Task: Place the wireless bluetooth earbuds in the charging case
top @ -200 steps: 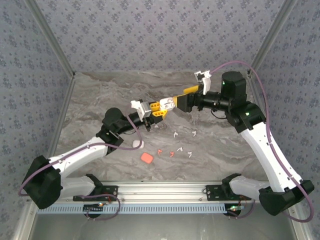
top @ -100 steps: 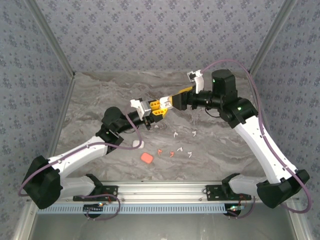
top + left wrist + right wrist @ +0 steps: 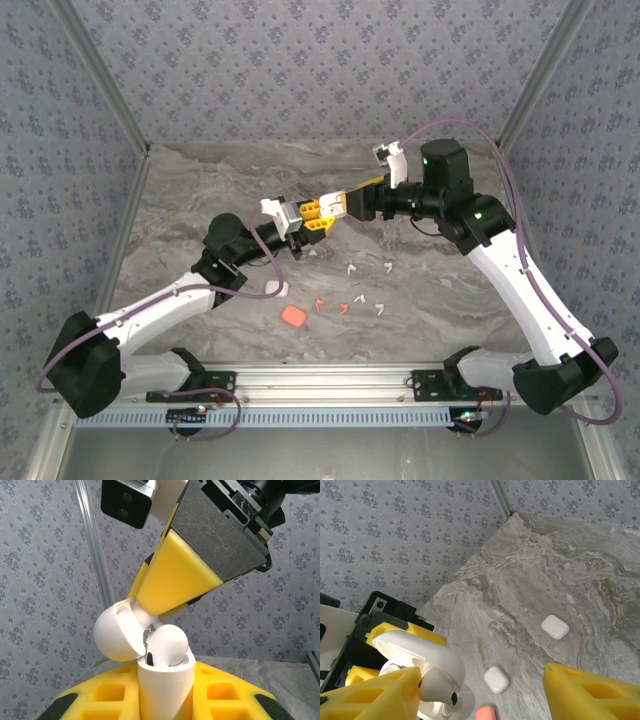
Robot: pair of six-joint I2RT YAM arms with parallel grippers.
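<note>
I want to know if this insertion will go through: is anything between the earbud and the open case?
Nothing visible. The lid is swung aside, and the earbud sits in the mouth of the charging case held by the left gripper. The socket beneath is hidden.

White arm links (image 3: pixel 530 300), black joints (image 3: pixel 445 168), purple cables (image 3: pixel 465 124), yellow tool fingers (image 3: pixel 590 690)

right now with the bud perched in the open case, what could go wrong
The earbud sits high in the charging case, not seated; a skewed push from the open right gripper could tip it out onto the table. The open lid sits close by that gripper's finger, so a push there may force it back. The left gripper clamps only the case's lower part, so it might twist.
</note>
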